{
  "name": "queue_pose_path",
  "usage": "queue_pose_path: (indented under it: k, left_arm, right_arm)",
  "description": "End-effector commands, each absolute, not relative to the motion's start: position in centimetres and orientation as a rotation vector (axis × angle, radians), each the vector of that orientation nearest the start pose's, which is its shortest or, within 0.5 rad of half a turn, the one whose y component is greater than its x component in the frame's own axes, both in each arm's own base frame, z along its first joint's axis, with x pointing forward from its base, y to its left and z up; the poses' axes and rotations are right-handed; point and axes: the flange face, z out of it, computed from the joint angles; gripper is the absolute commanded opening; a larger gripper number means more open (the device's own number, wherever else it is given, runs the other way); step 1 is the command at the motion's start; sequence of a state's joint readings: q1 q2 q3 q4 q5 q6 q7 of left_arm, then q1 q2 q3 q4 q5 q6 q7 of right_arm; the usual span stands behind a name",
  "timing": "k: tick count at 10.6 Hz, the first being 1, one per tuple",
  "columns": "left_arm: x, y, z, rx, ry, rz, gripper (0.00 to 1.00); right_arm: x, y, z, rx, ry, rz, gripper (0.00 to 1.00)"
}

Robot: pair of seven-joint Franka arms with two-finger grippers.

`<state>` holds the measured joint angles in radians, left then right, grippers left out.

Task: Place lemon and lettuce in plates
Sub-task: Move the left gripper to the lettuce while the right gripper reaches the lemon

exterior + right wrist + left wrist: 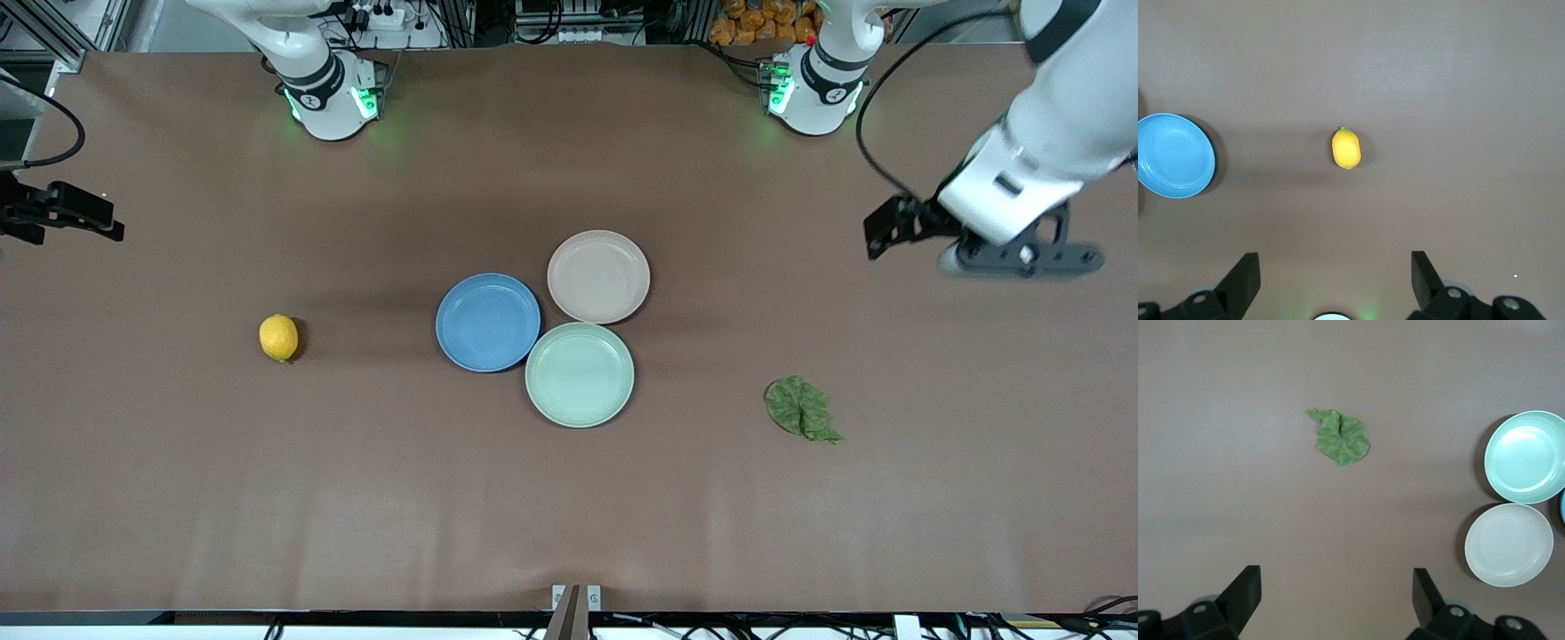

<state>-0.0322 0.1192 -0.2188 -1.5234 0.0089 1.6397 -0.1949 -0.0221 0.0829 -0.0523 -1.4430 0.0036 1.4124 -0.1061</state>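
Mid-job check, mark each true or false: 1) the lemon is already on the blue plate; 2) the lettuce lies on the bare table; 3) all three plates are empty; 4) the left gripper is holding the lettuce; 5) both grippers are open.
1) False. The lemon lies on the table, apart from the blue plate, toward the right arm's end.
2) True. The lettuce rests on the table toward the left arm's end, nearer the front camera than the plates.
3) True. The blue plate, the beige plate and the mint-green plate hold nothing.
4) False. The left gripper is empty, up over the table with the lettuce ahead of it.
5) True. The right gripper is open too, over the table's edge.
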Motion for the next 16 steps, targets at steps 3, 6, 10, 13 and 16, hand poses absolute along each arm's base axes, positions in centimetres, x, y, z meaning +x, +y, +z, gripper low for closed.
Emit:
queue_pose_path:
  k: [3,6,10,13,16]
  left_arm:
    - [62.1,-13.9,51.9,-3.177,0.116,0.033,1.0]
    - [64.5,-13.5,46.2,-3.192,0.086,0.067,1.0]
    - [66.7,-11.7,38.9,-3.195,0.03,0.087,1.0]
    - [67.5,-11.1,35.0,-3.176,-0.012,0.099,1.0]
    - [67.9,-11.3,31.2,-3.155,-0.056,0.062,1.0]
  right_arm:
    - [56.1,-4.4,62.0,-3.108,-0.02,0.197,1.0]
    - [56.2,-4.7,61.3,-3.107,-0.017,0.204,1.0]
    - [57.5,-4.7,56.7,-3.109,-0.027,0.188,1.0]
    - [57.6,-4.7,53.9,-3.106,-0.025,0.211,1.0]
    - [57.6,-4.8,50.3,-3.11,-0.025,0.183,1.0]
